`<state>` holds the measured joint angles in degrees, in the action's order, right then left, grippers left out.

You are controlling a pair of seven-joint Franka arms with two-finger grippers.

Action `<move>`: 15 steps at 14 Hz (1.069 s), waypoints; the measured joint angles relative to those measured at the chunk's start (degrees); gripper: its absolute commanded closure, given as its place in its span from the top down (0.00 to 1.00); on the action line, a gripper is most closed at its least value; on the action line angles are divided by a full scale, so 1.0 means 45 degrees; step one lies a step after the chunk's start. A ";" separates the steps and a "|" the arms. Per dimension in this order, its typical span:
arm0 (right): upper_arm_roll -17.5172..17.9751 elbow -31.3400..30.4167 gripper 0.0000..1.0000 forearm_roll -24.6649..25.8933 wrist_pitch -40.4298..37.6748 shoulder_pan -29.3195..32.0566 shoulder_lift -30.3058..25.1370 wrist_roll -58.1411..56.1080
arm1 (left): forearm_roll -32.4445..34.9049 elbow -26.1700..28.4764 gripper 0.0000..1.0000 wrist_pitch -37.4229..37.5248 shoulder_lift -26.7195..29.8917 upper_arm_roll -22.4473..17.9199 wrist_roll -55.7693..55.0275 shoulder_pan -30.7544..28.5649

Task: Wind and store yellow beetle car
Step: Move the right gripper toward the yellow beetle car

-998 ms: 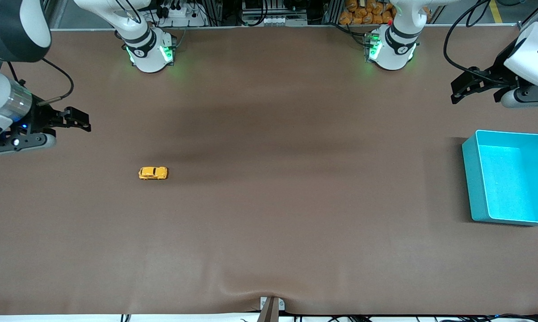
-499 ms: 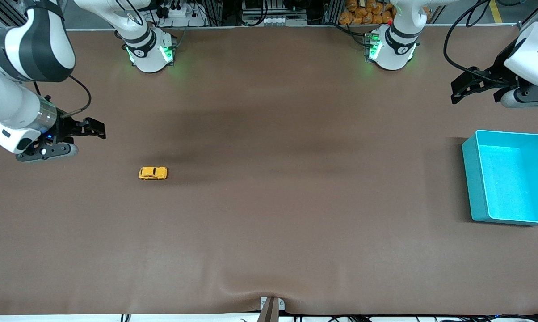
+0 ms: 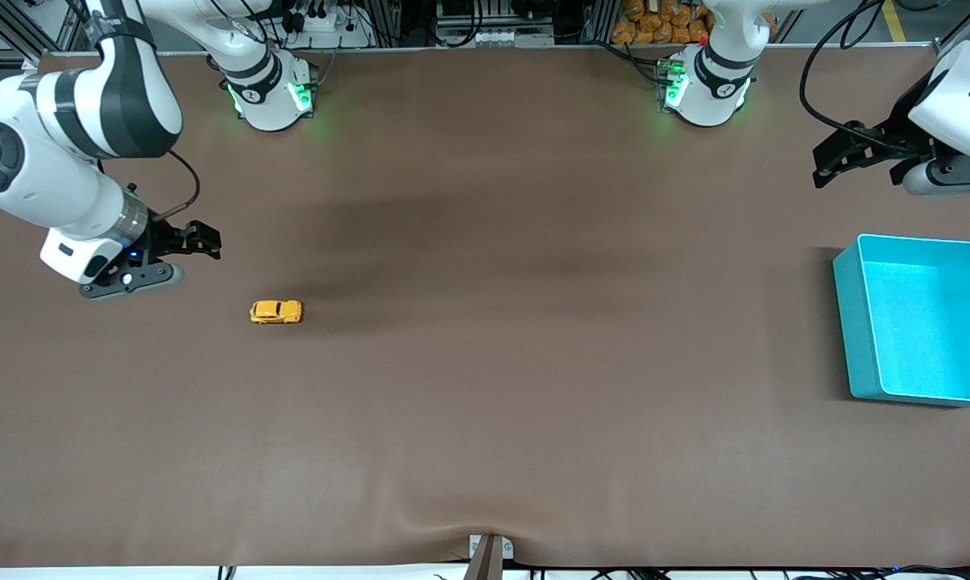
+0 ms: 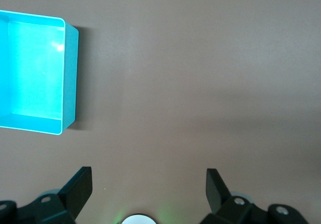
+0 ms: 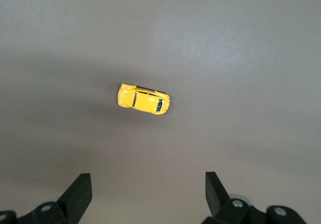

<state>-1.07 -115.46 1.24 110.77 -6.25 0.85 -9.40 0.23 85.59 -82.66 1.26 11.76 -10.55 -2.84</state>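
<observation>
Yellow beetle car [image 3: 275, 312] resting on its wheels on the brown table cover [image 3: 485, 387], toward the right arm's end of the table, well apart from the turquoise bin [image 3: 849, 322] at the left arm's end. Right gripper [image 3: 199, 239] hovering over bare cover near the car, not touching it, jaws spread wide and empty; in the right wrist view, car [image 5: 143, 99] framed between and ahead of the two dark fingers [image 5: 77, 193]. Left gripper [image 3: 835, 161] parked in the air over bare cover near the bin, jaws likewise spread and holding nothing, arm waiting; bin [image 4: 70, 73] visible in the left wrist view, empty.

Likely trouble from here: a tiny rounded body on free wheels, apt to roll or skid away if one finger lands first. Car lying at a slight angle to the fingers in the right wrist view, so a pinch across the curved roof could squirt it out. Winding probably by dragging it backward on the cover; too little downward pressure and the wheels may slide rather than turn. Long carry to the bin, so a weak pinch risks a drop.

Surface: a soft matte brown sheet, smooth, with a wrinkle at the edge nearest the front camera. Along the table edge by the arms' bases: metal framing, cables, a heap of orange objects [image 3: 658, 20], green lights glowing on both bases
</observation>
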 measured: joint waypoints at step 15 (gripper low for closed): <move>-0.0098 -0.0737 1.00 0.0792 0.3177 -0.0282 0.1588 -0.4518 | -0.0021 0.0000 1.00 -0.0158 -0.0042 -0.0005 0.0000 -0.0006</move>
<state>-1.51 -118.78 4.81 125.07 -7.52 7.99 -29.73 0.14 85.59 -83.37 1.07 11.74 -10.55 -2.87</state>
